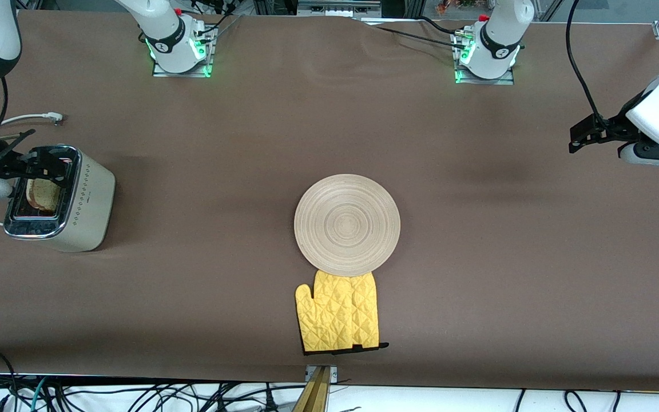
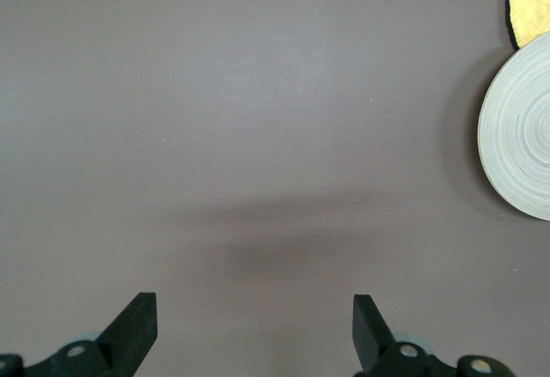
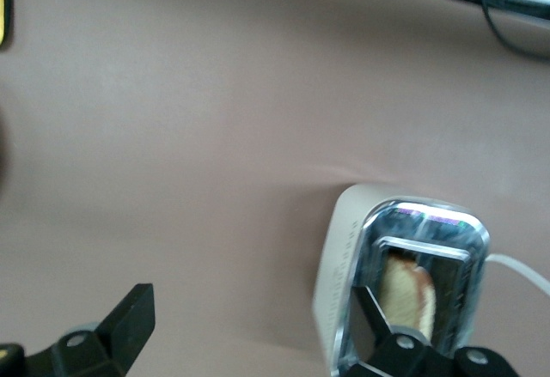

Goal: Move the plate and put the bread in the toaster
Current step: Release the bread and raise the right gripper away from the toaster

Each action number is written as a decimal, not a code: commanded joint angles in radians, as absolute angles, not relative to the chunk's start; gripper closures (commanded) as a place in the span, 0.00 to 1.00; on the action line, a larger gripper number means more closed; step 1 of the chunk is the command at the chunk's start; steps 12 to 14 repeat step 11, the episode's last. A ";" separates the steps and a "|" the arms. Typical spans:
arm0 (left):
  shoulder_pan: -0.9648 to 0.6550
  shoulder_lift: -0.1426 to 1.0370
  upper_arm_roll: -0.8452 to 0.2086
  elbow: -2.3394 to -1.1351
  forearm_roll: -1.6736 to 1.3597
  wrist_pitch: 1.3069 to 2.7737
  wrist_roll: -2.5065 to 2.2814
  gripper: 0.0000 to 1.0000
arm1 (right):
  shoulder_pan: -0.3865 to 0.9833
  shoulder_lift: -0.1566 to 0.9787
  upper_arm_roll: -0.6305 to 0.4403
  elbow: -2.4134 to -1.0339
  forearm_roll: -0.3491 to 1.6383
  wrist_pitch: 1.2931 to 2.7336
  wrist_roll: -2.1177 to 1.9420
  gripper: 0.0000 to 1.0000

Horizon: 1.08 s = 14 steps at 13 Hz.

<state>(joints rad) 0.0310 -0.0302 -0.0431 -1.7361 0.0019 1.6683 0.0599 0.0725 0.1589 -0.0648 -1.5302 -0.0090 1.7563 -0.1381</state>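
No readable words, brand names or numbers are found anywhere. Only a pattern of small dark diamond marks is seen on the side of the boxy cream-beige toaster with the chrome top [image 1: 60, 197], along with a tiny dark mark too small to be read.

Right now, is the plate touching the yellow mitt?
Touching. The front view shows the plate lying over the top edge of the yellow mitt, its rim covering the fingertips with no gap.

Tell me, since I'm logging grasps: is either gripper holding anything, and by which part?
Nothing is held. The right gripper is open over the toaster, bread already in a slot. The left gripper is open over bare table.
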 commanded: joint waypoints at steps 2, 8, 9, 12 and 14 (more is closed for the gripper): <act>0.040 -0.028 -0.051 -1.715 0.002 1.647 0.054 0.00 | 0.021 0.087 0.011 -1.623 -0.025 1.773 -0.003 0.00; 0.040 -0.029 -0.048 -1.715 0.002 1.628 0.055 0.00 | 0.021 0.115 0.008 -1.585 -0.025 1.750 -0.005 0.00; 0.040 -0.029 -0.048 -1.715 0.002 1.628 0.055 0.00 | 0.021 0.117 0.008 -1.585 -0.025 1.750 -0.005 0.00; 0.040 -0.029 -0.046 -1.713 0.002 1.628 0.055 0.00 | 0.018 0.118 0.008 -1.586 -0.025 1.750 -0.005 0.00; 0.040 -0.029 -0.046 -1.713 0.002 1.628 0.055 0.00 | 0.018 0.118 0.008 -1.586 -0.025 1.750 -0.005 0.00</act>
